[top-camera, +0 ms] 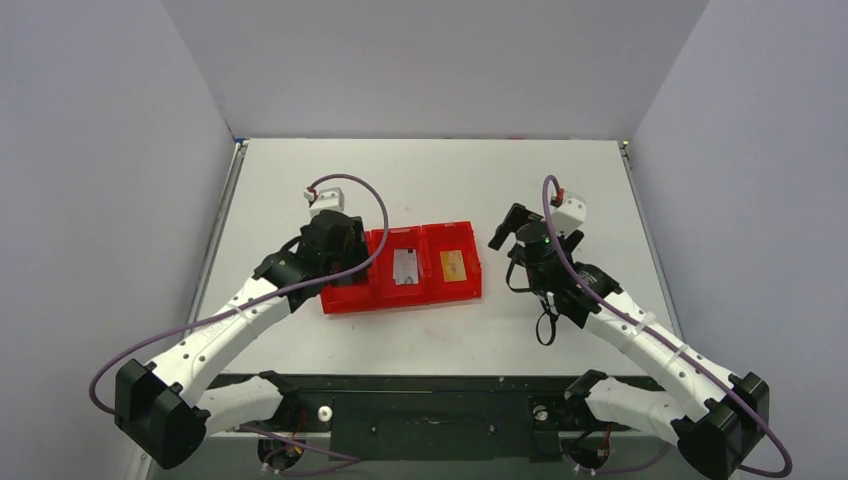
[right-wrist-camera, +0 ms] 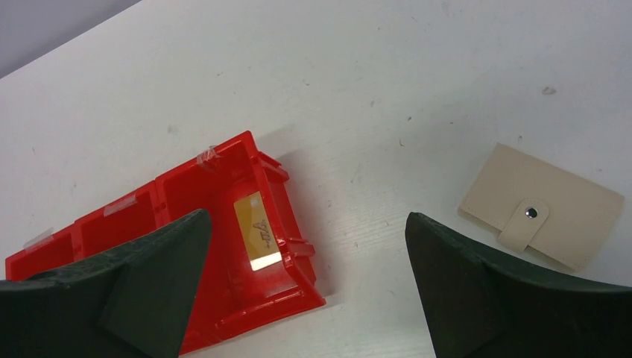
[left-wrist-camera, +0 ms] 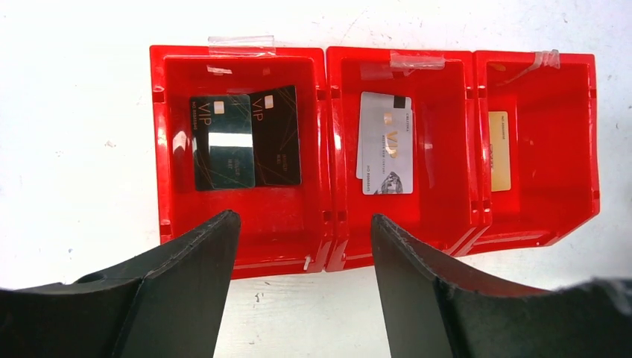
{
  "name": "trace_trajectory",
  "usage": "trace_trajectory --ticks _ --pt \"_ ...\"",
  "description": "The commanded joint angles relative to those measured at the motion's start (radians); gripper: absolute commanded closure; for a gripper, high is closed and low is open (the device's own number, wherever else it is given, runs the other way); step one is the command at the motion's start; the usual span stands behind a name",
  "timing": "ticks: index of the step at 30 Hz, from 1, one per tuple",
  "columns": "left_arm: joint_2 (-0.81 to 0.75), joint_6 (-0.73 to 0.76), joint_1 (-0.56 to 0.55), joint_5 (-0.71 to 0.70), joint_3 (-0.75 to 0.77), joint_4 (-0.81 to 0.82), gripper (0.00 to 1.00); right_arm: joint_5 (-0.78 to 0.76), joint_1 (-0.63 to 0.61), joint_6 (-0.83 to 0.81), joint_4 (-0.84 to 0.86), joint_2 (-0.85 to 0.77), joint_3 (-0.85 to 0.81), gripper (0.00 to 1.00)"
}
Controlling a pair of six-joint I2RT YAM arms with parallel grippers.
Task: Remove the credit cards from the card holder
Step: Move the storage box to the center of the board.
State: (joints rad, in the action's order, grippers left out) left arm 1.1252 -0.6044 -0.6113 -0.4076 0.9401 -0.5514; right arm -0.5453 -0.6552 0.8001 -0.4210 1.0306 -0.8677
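Note:
The card holder (right-wrist-camera: 540, 216) is a beige wallet with a snap tab. It lies shut on the white table, to the right of the red tray, and shows only in the right wrist view. A gold card (right-wrist-camera: 257, 231) lies in the tray's right compartment, also visible in the left wrist view as the gold card (left-wrist-camera: 500, 151). Pale silver cards (left-wrist-camera: 386, 143) lie in the middle compartment and two black cards (left-wrist-camera: 246, 140) in the left one. My left gripper (left-wrist-camera: 304, 220) hangs open over the tray's near wall. My right gripper (right-wrist-camera: 307, 216) is open and empty between tray and holder.
The red three-compartment tray (top-camera: 400, 303) sits mid-table, with clear tape strips on its far rim. Grey walls close in the table on three sides. The left arm (top-camera: 335, 245) covers the tray's left end from above; the right arm (top-camera: 522, 232) stands just right of the tray.

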Motion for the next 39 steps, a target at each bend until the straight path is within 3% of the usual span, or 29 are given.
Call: trace_trajectory --ticks 1,14,20,23,27,31,39 --pt "-0.01 0.023 0.036 0.095 0.066 -0.004 0.37 -0.001 0.001 -0.009 -0.011 0.012 -0.054 0.0" --pt "-0.018 0.048 0.071 0.105 0.118 -0.061 0.37 0.066 0.016 -0.021 -0.153 -0.019 -0.085 0.0" --pt "0.001 0.046 0.135 0.122 0.135 -0.084 0.37 0.068 -0.207 0.004 -0.241 0.008 -0.077 0.0" --pt "0.009 0.046 0.173 0.146 0.134 -0.088 0.37 0.042 -0.236 0.045 -0.239 0.031 -0.023 0.0" --pt "-0.003 0.043 0.186 0.17 0.11 -0.075 0.37 0.062 -0.173 0.006 -0.147 0.028 0.006 0.0" --pt "-0.004 0.044 0.197 0.186 0.112 -0.077 0.37 0.273 0.022 -0.072 -0.033 0.081 0.019 0.0" --pt "-0.002 0.052 0.215 0.192 0.135 -0.09 0.37 0.43 0.082 -0.101 0.12 0.248 0.001 0.01"
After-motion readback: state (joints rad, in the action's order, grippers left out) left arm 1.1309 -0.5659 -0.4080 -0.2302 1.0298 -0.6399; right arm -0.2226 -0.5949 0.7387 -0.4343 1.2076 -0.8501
